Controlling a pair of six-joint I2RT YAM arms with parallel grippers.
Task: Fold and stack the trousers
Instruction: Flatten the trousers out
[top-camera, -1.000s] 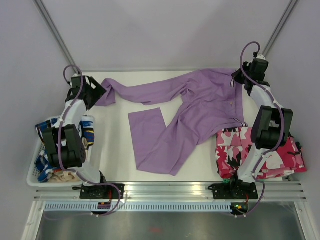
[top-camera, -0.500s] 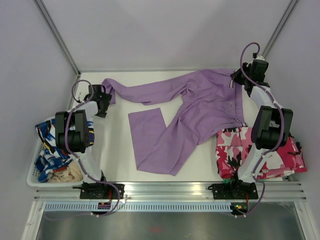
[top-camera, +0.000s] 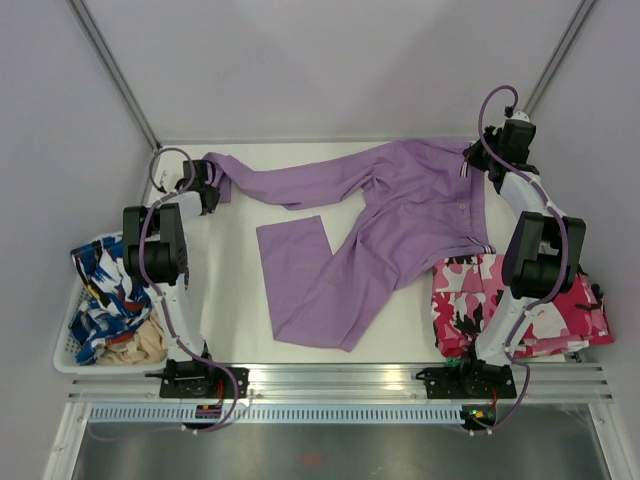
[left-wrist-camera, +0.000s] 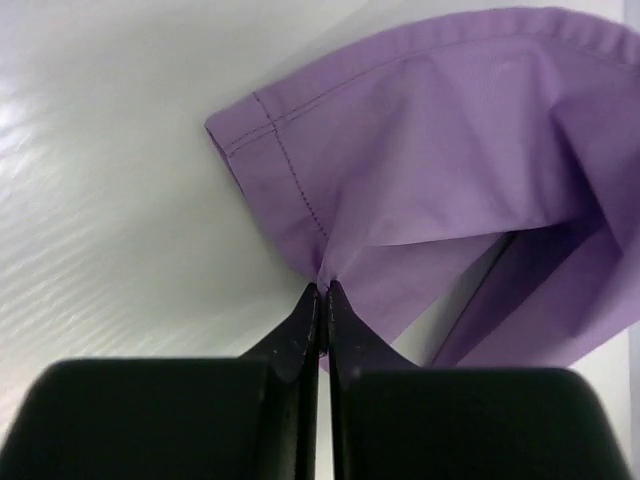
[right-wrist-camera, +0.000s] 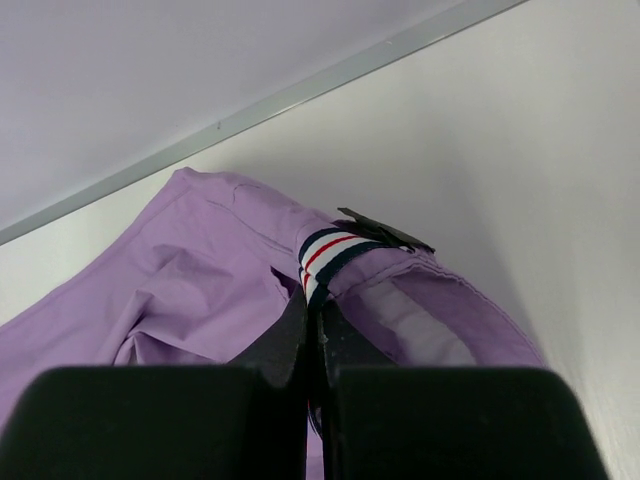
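Note:
The lilac trousers (top-camera: 400, 215) lie spread over the table, waist at the far right, one leg running to the far left, the other bent toward the front with its end folded over. My left gripper (top-camera: 208, 185) is shut on the hem (left-wrist-camera: 290, 190) of the far leg, pinching the cloth at its fingertips (left-wrist-camera: 323, 290). My right gripper (top-camera: 478, 160) is shut on the waistband at its striped tab (right-wrist-camera: 325, 255) by the far right corner. In both wrist views the jaws are pressed together with fabric between them.
A folded pink, white and black camouflage garment (top-camera: 520, 305) lies at the front right, under the right arm. A white basket (top-camera: 62, 345) with blue-and-white patterned clothing (top-camera: 100, 300) stands at the left edge. The back wall and its metal rail (right-wrist-camera: 300, 95) run close behind the waistband.
The left arm has come down onto the end of the far leg and shut on its hem. The right arm has stayed put.

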